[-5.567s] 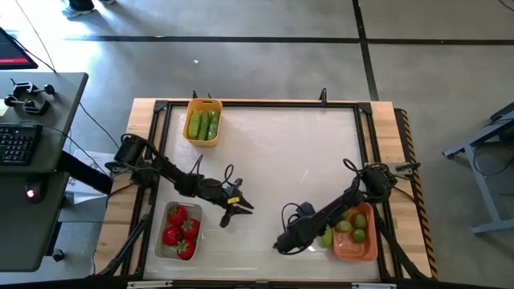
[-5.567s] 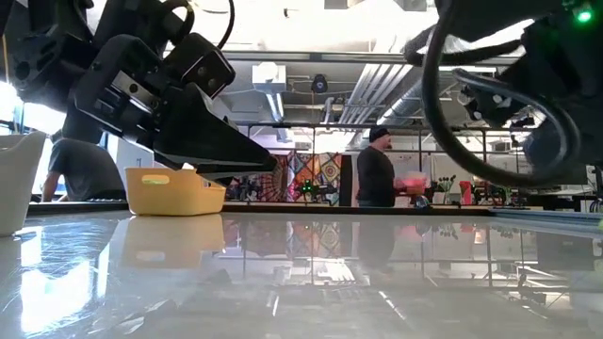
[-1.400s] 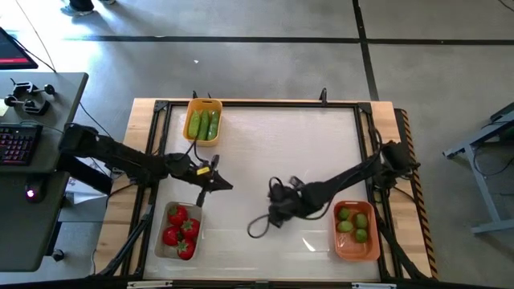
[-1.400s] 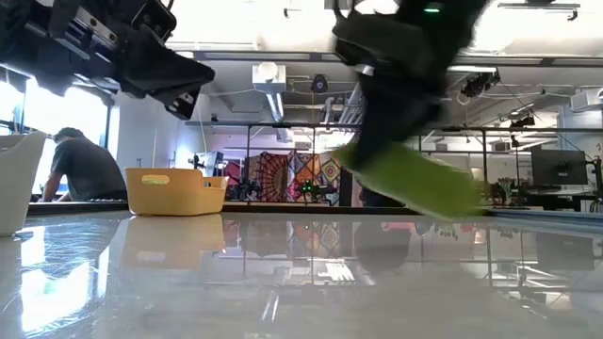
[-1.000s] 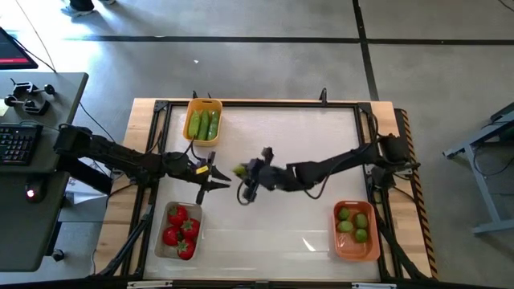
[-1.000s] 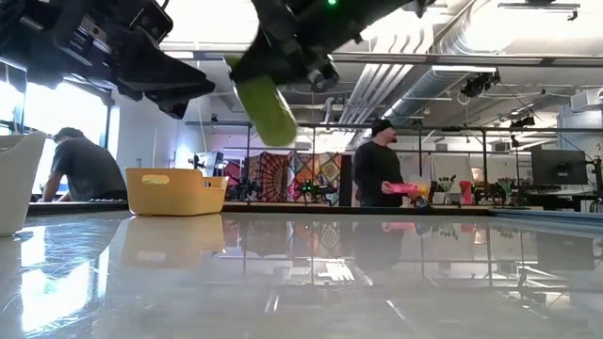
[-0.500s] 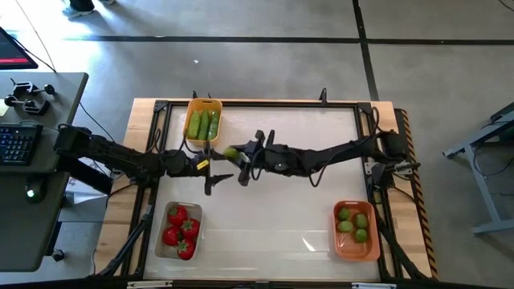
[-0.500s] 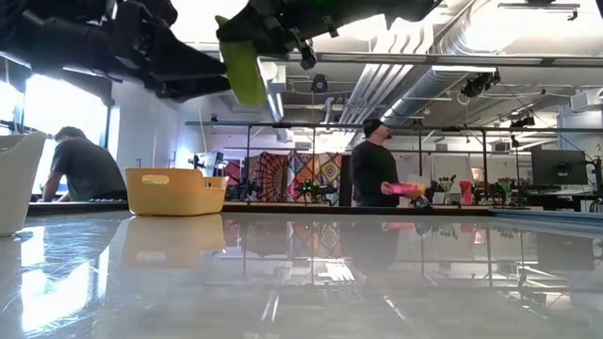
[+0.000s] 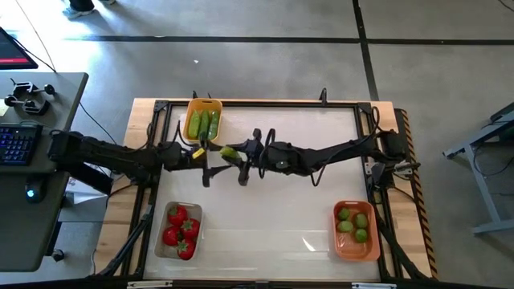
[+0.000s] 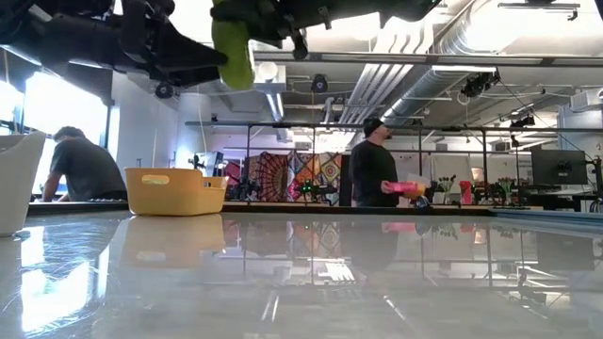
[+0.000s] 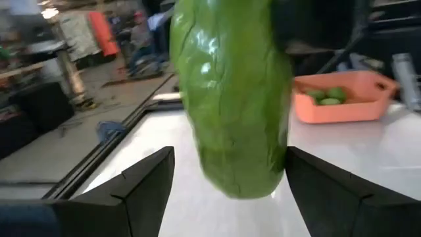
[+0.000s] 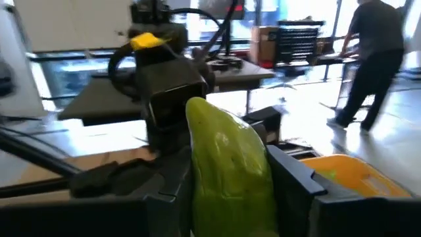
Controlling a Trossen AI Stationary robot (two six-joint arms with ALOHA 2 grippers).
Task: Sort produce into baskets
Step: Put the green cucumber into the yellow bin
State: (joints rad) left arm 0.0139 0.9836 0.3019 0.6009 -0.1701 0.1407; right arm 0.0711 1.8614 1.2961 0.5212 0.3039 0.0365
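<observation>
A green cucumber (image 9: 229,152) hangs high above the table's far left part, with my right gripper (image 9: 235,154) shut on it. My left gripper (image 9: 210,164) faces it, open. In the left wrist view its fingers (image 11: 148,181) stand on either side of the cucumber's lower end (image 11: 237,178), with a gap showing. The yellow basket (image 9: 203,105) at the far left holds cucumbers. A clear basket (image 9: 165,210) at the near left holds red tomatoes, and an orange basket (image 9: 354,249) at the near right holds limes. My right gripper pinches the cucumber's sides (image 12: 227,197) between its two fingers (image 12: 299,187). It reaches in about level from the table's right. The cucumber is lifted clear of the table and hangs roughly upright, its lower end (image 10: 236,80) free below the fingers.
A black frame (image 9: 265,104) runs around the white table top. My two arms meet over the far left part, just on the near side of the yellow basket. People stand in the room beyond the table (image 10: 375,174).
My right gripper has carried the cucumber toward the table's left and far edges and higher, up to my left gripper. My left gripper has risen, shifted a little toward the far edge, and opened around the cucumber's lower end.
</observation>
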